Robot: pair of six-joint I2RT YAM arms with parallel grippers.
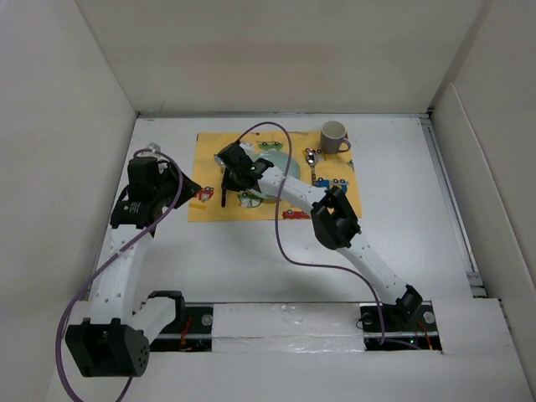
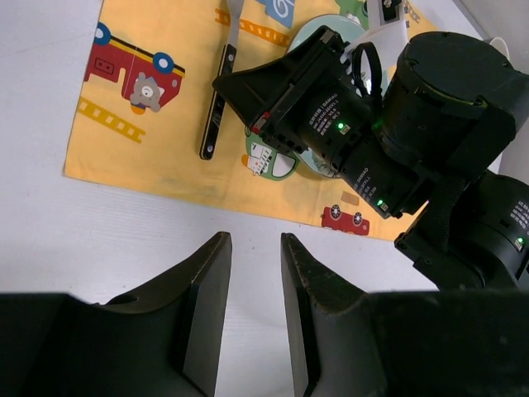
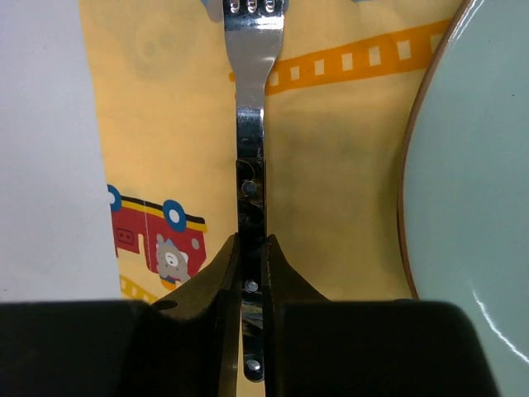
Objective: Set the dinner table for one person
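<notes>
Two robot arms work over a white desk (image 1: 251, 251), which fills the floor between white panel walls and carries everything in the scene. A yellow placemat (image 1: 205, 155) printed with small cars lies toward the desk's far side, about midway across. On it sit a pale green plate (image 1: 276, 163), a spoon (image 1: 311, 163) just right of the plate, and a grey mug (image 1: 335, 136) at the mat's far right corner.

The right claw (image 3: 250, 248) reaches across the mat and is clamped on a fork (image 3: 250, 124), with its two dark fingers pressed against the sides of the riveted black handle. The fork runs lengthwise over the left part of the mat, tines toward the far wall. It is beside the plate's left rim but apart from it. Whether the fork rests on the cloth or is raised off it cannot be told.

The left claw (image 2: 254, 240) hangs over bare desk just beside the placemat's left edge, with its fingers a narrow gap apart and nothing between them. A purple cable (image 1: 280, 226) loops from the right arm across the desk in front of the mat.
</notes>
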